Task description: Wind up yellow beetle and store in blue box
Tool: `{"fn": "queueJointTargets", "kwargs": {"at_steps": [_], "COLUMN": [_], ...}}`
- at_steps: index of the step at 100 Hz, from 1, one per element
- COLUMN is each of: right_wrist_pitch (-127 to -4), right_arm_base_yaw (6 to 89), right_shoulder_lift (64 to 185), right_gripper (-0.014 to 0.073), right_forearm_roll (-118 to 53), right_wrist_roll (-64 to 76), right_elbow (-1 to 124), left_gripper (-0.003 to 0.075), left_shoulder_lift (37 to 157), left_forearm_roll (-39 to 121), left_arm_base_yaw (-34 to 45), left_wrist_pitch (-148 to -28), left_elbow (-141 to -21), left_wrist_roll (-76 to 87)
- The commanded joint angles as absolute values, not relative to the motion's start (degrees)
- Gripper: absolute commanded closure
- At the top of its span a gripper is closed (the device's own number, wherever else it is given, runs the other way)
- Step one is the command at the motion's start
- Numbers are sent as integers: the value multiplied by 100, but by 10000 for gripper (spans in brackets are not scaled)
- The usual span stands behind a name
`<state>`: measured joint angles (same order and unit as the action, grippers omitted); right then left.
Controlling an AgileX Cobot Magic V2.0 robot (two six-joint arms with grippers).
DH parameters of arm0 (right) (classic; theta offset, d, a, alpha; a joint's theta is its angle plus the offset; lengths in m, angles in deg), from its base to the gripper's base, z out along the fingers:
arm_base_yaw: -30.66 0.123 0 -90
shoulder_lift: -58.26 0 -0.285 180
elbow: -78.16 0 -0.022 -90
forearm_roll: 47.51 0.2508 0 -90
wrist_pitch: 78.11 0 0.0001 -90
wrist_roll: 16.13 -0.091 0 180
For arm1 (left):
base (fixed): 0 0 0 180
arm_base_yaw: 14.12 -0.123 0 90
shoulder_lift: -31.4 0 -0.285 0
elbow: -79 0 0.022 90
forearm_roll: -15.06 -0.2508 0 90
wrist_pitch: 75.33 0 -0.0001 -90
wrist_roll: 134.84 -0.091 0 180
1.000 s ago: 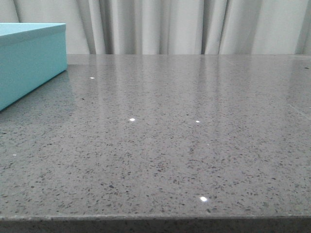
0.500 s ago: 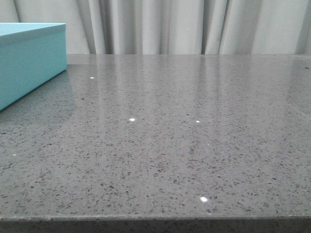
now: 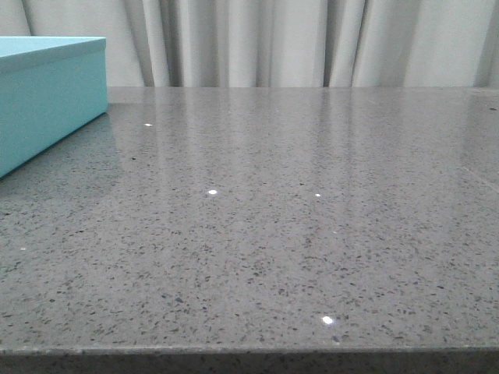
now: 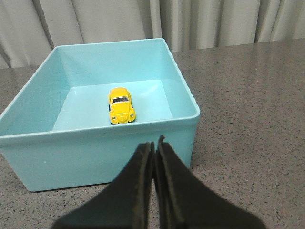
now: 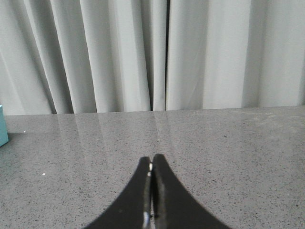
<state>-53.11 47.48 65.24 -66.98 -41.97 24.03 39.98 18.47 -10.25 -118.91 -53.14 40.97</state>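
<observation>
The yellow beetle stands on its wheels on the floor of the blue box, near the middle, nose toward the wall closest to my left gripper. My left gripper is shut and empty, held outside the box in front of that near wall. In the front view only a corner of the blue box shows at the far left, and the car inside is hidden. My right gripper is shut on nothing above bare grey tabletop, with a sliver of the blue box at the view's edge.
The speckled grey stone table runs from the box to the right, its front edge low in the front view. Pale pleated curtains hang behind the table's far edge.
</observation>
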Motion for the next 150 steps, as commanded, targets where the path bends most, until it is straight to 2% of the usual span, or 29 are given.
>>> {"fn": "queueJointTargets", "kwargs": {"at_steps": [1,23,47,75,98,103,150], "right_wrist_pitch": [-5798,-5798,-5798,-5798,-5798,-5798,-5798], "right_arm_base_yaw": [4748,4748,4748,4748,4748,4748,4748], "right_shoulder_lift": [6526,6526,6526,6526,6526,6526,6526], "right_gripper": [662,662,662,662,662,662,662], "right_forearm_roll": [-6832,-6832,-6832,-6832,-6832,-6832,-6832], "right_wrist_roll": [-4130,-4130,-4130,-4130,-4130,-4130,-4130], "right_elbow": [2542,2542,2542,2542,2542,2542,2542], "left_gripper": [741,741,741,741,741,741,741], "left_shoulder_lift": [4095,4075,3886,3712,3712,3712,3712], "left_forearm_roll": [1887,1735,1700,1700,1700,1700,1700], "left_arm_base_yaw": [-1042,-1055,-1209,-1574,-1599,-1599,-1599], "left_wrist_pitch": [-11388,-11172,-9235,-7659,-7455,-7775,-7748], "left_elbow": [-5444,-5308,-4401,-2994,-2136,-2162,-2152], "left_wrist_roll": [4098,4098,4098,4138,4480,4516,4516]}}
